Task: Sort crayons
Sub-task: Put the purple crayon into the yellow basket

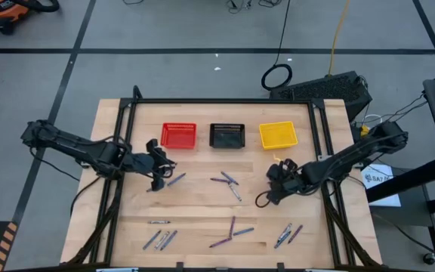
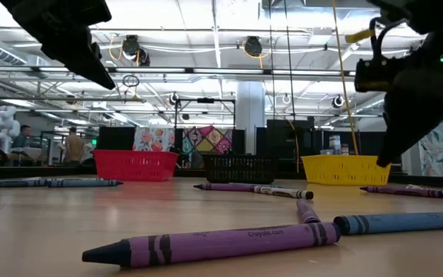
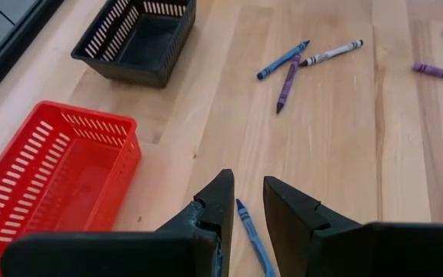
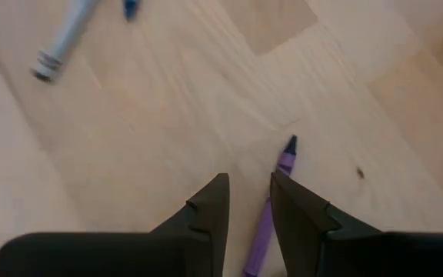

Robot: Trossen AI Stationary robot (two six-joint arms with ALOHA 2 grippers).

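I hold the left pincer, jaws slightly parted and empty, above a blue crayon near the red basket; the right pincer, likewise parted and empty, hovers over a purple crayon. Other crayons lie scattered over the worktop. To grip well, I should straddle each stick at mid-length, then descend squarely.

Bright, even overhead light from ceiling fixtures, glaring slightly in the low view. Soft, faint shadows under the crayons. Right wrist view smeared with blur; in the low view, nearest purple crayon sharp, background hall soft.
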